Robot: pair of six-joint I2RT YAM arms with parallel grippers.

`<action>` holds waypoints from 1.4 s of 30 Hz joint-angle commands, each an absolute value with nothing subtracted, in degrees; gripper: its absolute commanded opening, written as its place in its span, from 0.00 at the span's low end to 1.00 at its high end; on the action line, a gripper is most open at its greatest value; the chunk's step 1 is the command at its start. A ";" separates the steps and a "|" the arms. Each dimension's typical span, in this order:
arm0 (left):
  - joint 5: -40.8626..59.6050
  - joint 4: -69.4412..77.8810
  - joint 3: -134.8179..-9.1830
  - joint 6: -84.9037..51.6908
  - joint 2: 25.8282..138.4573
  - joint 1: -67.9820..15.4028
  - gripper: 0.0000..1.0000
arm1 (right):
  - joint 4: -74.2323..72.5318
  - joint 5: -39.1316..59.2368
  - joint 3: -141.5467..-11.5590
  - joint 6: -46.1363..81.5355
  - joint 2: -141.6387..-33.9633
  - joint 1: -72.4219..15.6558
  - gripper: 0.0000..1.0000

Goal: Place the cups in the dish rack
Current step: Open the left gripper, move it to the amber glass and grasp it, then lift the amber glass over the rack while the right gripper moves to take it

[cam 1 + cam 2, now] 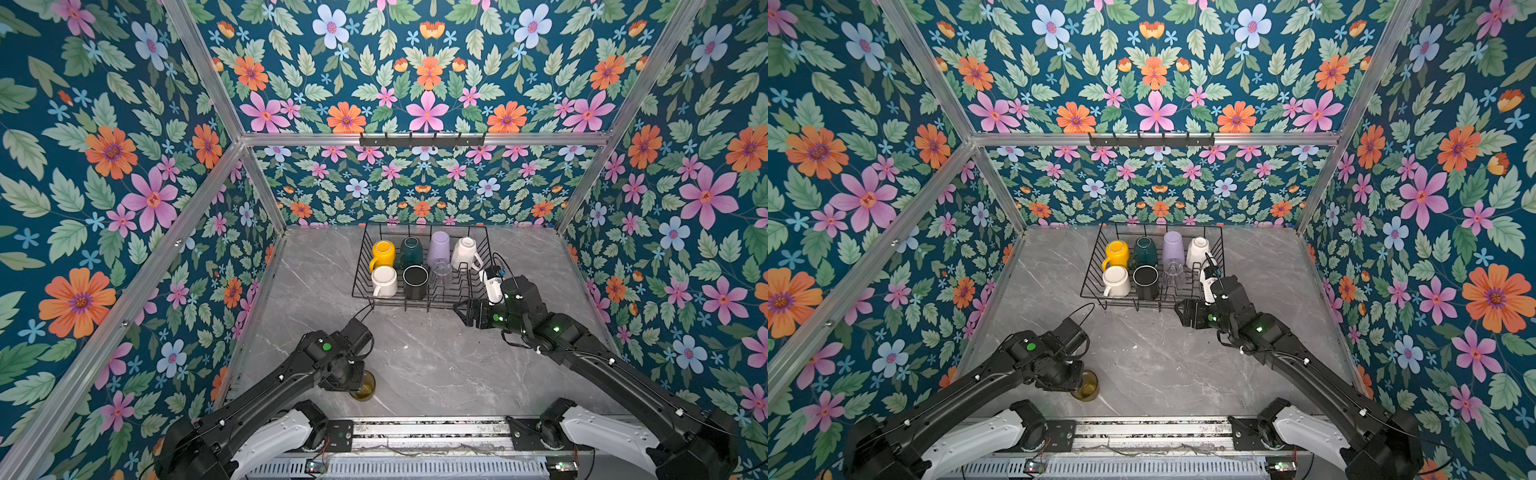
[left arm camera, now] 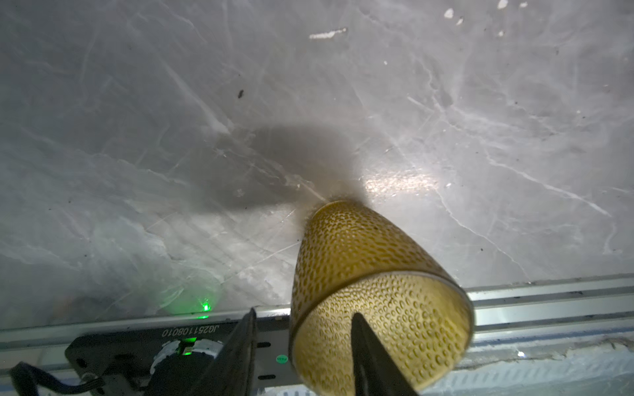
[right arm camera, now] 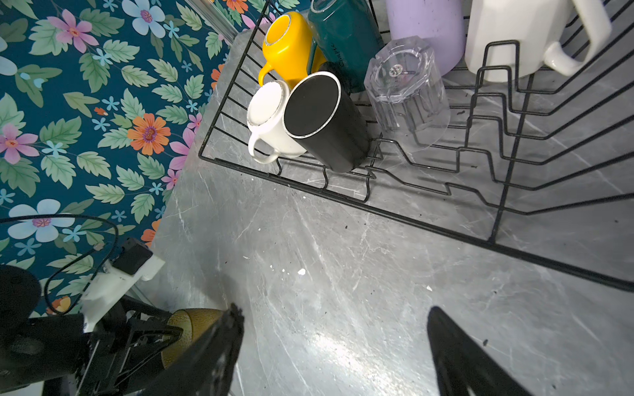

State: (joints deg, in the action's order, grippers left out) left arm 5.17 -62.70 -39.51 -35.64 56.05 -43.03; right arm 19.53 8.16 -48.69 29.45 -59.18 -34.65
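An olive-amber glass [image 2: 360, 260] stands upright on the marble table near its front edge, also in both top views [image 1: 365, 390] [image 1: 1087, 386]. My left gripper [image 2: 304, 312] straddles its wall, open: one finger is inside, the other outside with a gap to the glass. The dish rack [image 1: 360, 270] at the back holds upside-down cups: yellow [image 1: 383, 251], teal [image 1: 411, 249], lilac [image 1: 439, 246], white [image 1: 464, 251], cream [image 1: 384, 280], black [image 1: 415, 282] and a clear glass [image 1: 441, 270]. My right gripper [image 3: 336, 309] hovers open and empty before the rack's front right corner [image 1: 461, 311].
A black hook rail [image 1: 422, 140] hangs on the back frame bar, high above the rack. An aluminium rail [image 1: 428, 428] with both arm bases runs along the table's front edge, close in front of the amber glass. Floral walls enclose three sides.
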 commanded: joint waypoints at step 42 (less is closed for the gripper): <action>56.87 29.12 -55.11 -37.15 82.50 -32.70 0.00 | -1.03 35.33 -37.73 44.48 -38.97 -17.50 0.91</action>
State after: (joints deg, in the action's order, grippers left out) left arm 46.65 12.32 -56.10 -31.55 81.95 -33.26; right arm 5.74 28.18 -38.11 40.73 -38.46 -18.72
